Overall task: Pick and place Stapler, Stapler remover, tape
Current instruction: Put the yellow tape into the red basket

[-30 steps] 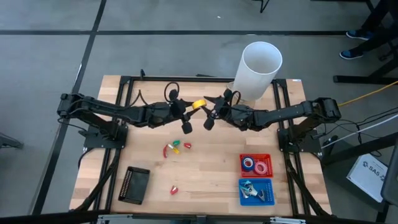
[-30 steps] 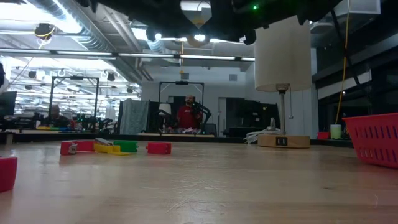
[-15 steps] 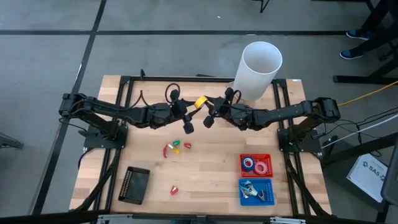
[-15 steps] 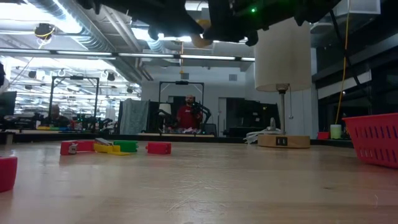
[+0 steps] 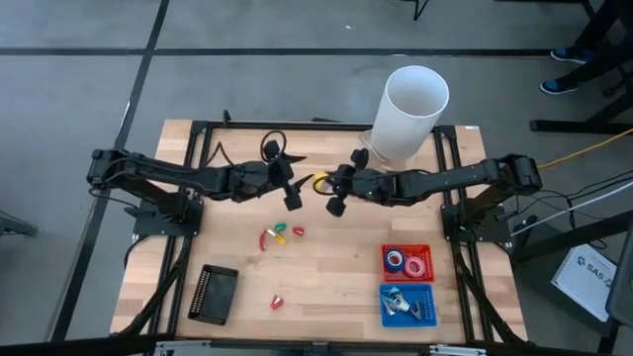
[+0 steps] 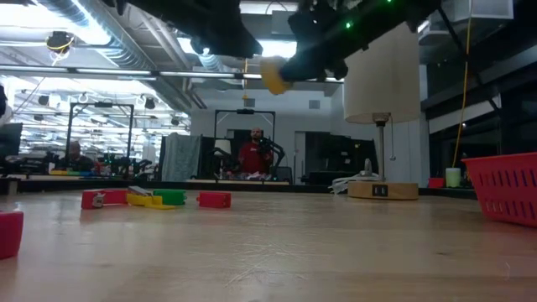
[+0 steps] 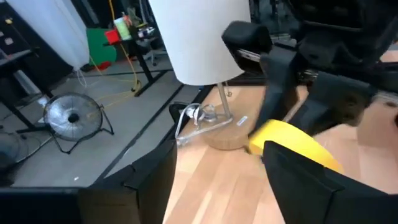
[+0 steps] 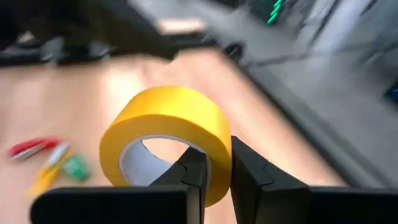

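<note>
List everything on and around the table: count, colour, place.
Yellow tape roll: one, held above the table's middle.
Small items: a few, red, yellow, green, mid-table.
Red piece: one, near front edge.
Black tray: one, front left.
Red basket: one, front right, holding tape rolls.
Blue basket: one, in front of the red one.
White cylinder: one, back right.
Left claw: open, beside the roll.
Right claw: shut on the roll's wall.

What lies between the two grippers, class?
In the high view, the yellow tape roll sits between the open left gripper and the right gripper, which is pinching its wall.
</note>
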